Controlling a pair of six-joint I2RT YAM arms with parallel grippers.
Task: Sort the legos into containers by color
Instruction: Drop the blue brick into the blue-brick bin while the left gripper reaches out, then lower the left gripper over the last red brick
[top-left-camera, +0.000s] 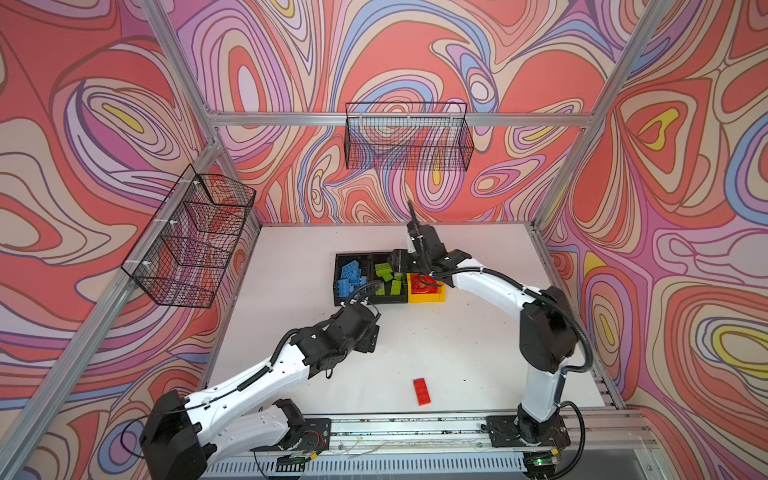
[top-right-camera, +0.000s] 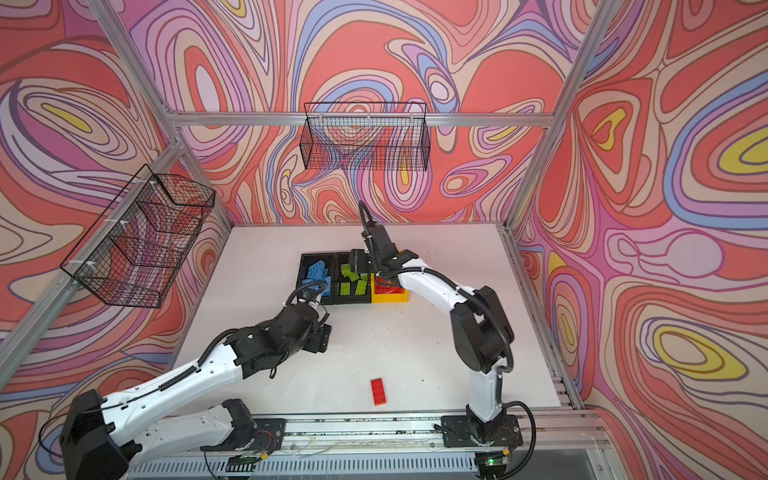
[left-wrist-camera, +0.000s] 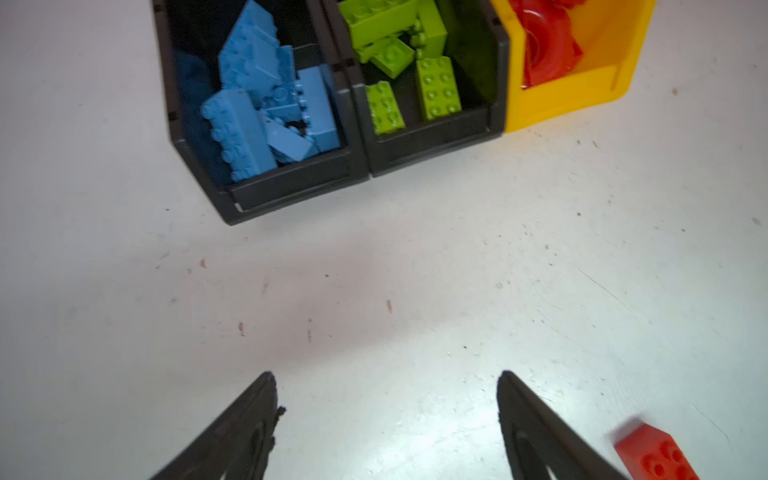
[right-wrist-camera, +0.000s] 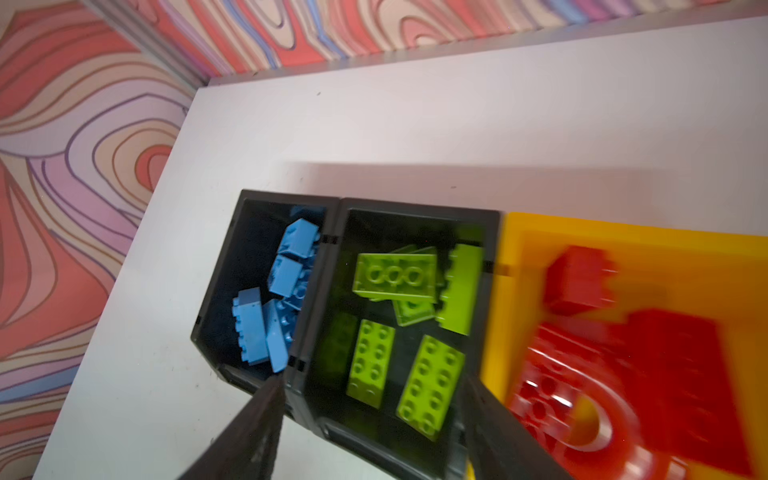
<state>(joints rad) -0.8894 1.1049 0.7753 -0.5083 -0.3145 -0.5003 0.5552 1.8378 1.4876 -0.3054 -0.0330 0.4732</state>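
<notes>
White tabletop, swirl-patterned walls, wire mesh baskets hanging above; one loose red brick lies flat near the front rail, well apart from the bins. Left black bin holds blue bricks, middle black bin green bricks, yellow bin a red arch piece with other red pieces, blurred and partly hidden under the right arm. Left gripper over bare table, right gripper above the bins: both jaws apart, empty.

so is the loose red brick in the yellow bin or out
Out: the red brick lies flat on the table, well apart from the yellow bin.
</notes>
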